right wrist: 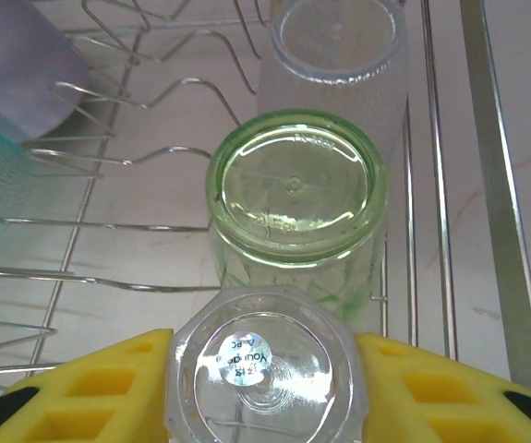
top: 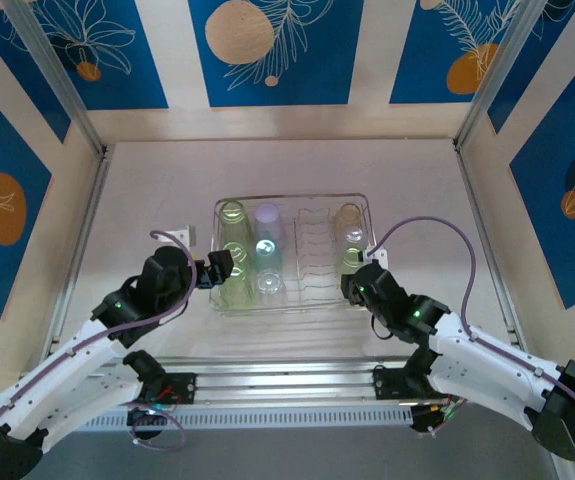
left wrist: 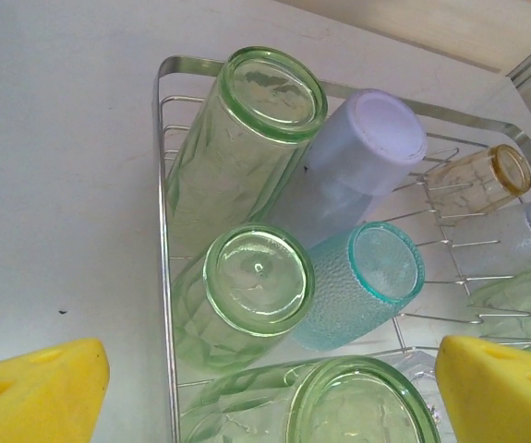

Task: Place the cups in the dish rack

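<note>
Clear cup (right wrist: 263, 362) (upside down) sits clamped in right gripper (right wrist: 263, 392), seemingly inside dish rack (right wrist: 498, 185); left gripper (left wrist: 265, 397) gapes.

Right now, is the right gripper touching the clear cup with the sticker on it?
Touching. In the right wrist view, the right gripper has its yellow fingers pressed against both sides of the clear cup, with no gap showing.

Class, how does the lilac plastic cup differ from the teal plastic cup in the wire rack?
The lilac plastic cup is smooth and cloudy, the teal plastic cup pebbled and see-through. The lilac stands behind the teal. Both sit base-up in the silvery wire rack.
</note>
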### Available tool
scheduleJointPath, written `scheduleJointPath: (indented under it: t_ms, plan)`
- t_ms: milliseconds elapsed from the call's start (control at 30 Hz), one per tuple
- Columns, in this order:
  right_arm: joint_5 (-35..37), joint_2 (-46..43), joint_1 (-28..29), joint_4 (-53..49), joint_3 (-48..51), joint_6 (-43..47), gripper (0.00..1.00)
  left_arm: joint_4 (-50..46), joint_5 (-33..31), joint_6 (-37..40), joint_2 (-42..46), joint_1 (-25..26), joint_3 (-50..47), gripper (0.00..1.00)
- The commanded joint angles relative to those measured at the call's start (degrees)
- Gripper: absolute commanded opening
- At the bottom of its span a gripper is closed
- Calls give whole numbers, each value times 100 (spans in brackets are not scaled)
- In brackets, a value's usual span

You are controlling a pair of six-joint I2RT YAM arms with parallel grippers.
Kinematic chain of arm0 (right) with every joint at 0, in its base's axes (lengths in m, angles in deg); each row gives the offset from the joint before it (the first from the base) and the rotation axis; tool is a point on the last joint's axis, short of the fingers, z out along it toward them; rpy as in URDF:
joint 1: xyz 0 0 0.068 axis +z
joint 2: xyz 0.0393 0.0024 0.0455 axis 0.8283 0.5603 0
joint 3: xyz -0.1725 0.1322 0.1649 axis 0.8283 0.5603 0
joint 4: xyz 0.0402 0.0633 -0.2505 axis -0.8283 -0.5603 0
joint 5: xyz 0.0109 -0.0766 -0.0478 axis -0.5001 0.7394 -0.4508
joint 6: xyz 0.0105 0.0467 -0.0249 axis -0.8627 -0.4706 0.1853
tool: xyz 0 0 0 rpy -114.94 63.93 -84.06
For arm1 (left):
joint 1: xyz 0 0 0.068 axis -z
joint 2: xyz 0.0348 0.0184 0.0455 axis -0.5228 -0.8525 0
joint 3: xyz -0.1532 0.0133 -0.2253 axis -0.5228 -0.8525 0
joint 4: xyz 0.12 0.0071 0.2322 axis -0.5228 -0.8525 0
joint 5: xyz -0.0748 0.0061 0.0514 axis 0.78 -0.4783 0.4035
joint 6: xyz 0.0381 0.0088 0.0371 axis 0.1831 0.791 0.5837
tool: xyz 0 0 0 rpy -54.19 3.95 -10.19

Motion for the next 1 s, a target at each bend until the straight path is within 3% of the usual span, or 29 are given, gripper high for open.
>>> scheduleJointPath:
  t_ms: [0, 367, 633, 967]
  plan:
    - [99, 61, -7, 81, 274, -21, 25, 100, -104, 45, 23, 23, -88, 91]
    - [493, 1133, 362, -1073, -493, -676, 28, 160, -83, -14, -5, 24, -191, 91]
    - [666, 1644, 638, -1883, -925, -1261, 68, 124, -56, 25, -2, 22, -203, 92]
    - [231, 1664, 611, -3047, -1574, -1770, 78, 71, -52, 71, 34, 26, -209, 93]
